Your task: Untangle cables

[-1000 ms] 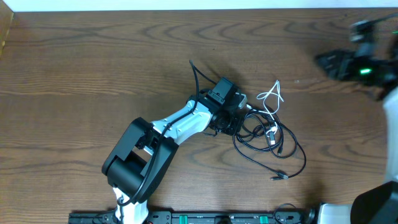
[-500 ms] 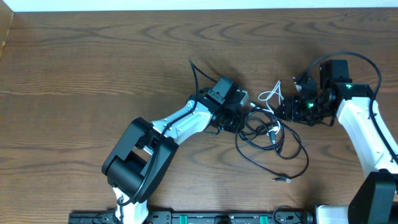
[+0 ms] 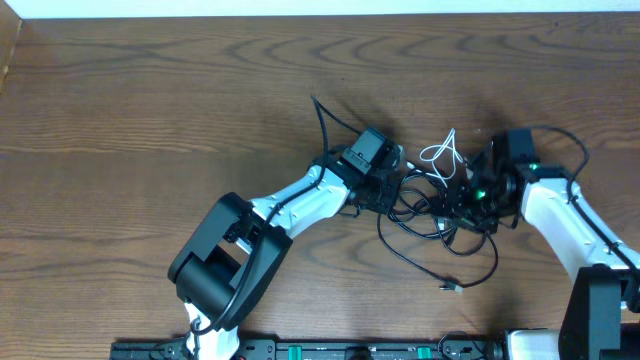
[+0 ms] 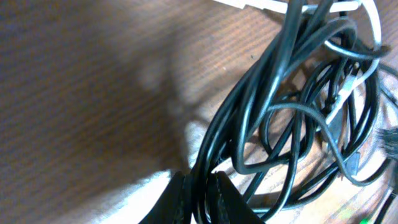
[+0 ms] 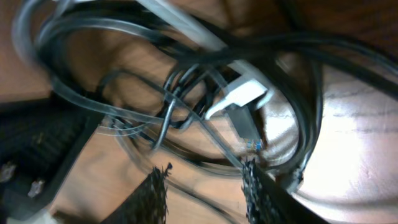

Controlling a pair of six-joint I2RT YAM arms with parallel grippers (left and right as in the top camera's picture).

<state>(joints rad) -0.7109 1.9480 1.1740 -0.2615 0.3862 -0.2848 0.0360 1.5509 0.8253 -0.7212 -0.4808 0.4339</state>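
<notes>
Thin black and white cables (image 3: 432, 207) lie bundled right of centre. Left gripper (image 4: 200, 186) pinches a black strand as anchor — right gripper (image 5: 205, 186), jaws apart, straddles others, probably to tug loops free.

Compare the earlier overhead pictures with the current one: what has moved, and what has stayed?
The right gripper swept in from the far right to the cable bundle and now hangs over its right side, jaws apart. The left gripper nudged slightly up and stays clamped on the black cable. The white cable loop and the plug end lie much as before.
</notes>
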